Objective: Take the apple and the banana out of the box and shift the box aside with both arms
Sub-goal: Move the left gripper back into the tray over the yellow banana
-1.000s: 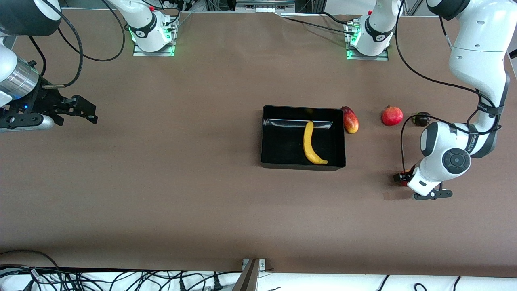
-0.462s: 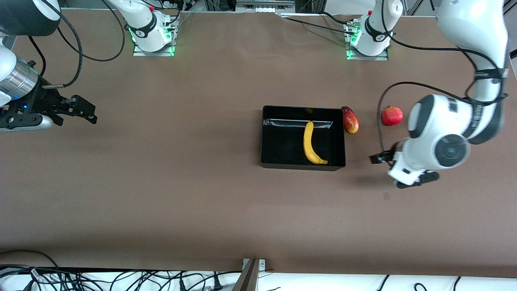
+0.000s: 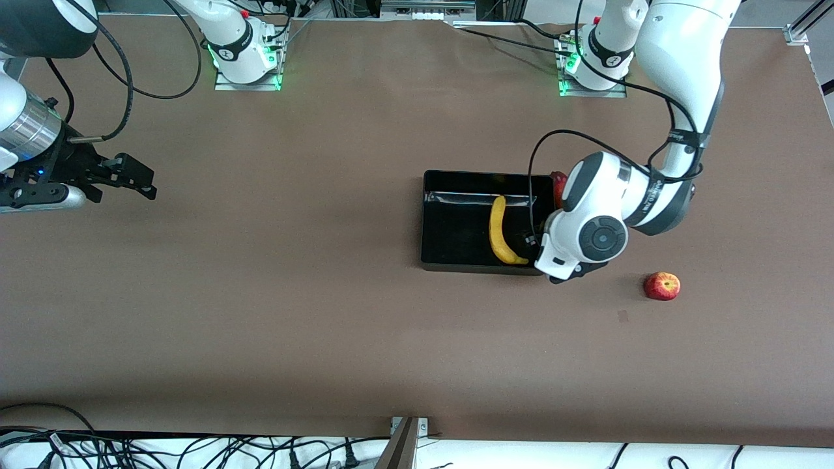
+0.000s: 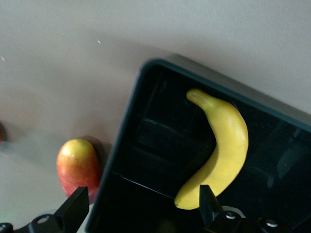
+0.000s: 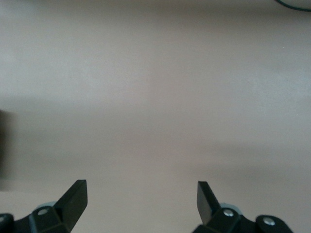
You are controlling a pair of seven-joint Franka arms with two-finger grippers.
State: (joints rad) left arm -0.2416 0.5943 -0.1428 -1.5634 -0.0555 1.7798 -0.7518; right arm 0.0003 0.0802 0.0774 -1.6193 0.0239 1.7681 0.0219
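The black tray (image 3: 456, 174) lies mid-table with the yellow banana (image 3: 499, 231) in it. The red apple (image 3: 662, 286) lies on the bare table, toward the left arm's end and nearer to the front camera than the tray. My left gripper (image 3: 535, 242) hangs open and empty over the tray's end wall; in the left wrist view (image 4: 141, 206) its fingers straddle the tray wall (image 4: 124, 145), with the banana (image 4: 226, 145) by one finger. My right gripper (image 3: 140, 179) waits open and empty over bare table (image 5: 141, 194) at the right arm's end.
A red-yellow mango (image 4: 77, 165) lies just outside the tray's end wall; the left arm hides most of it in the front view (image 3: 558, 182). The pomegranate is hidden by the left arm. Cables line the table edge nearest the front camera.
My left arm has swung from the apple's spot over to the tray's end, gripper empty. The apple stays on the table, now uncovered. The right arm has not moved.
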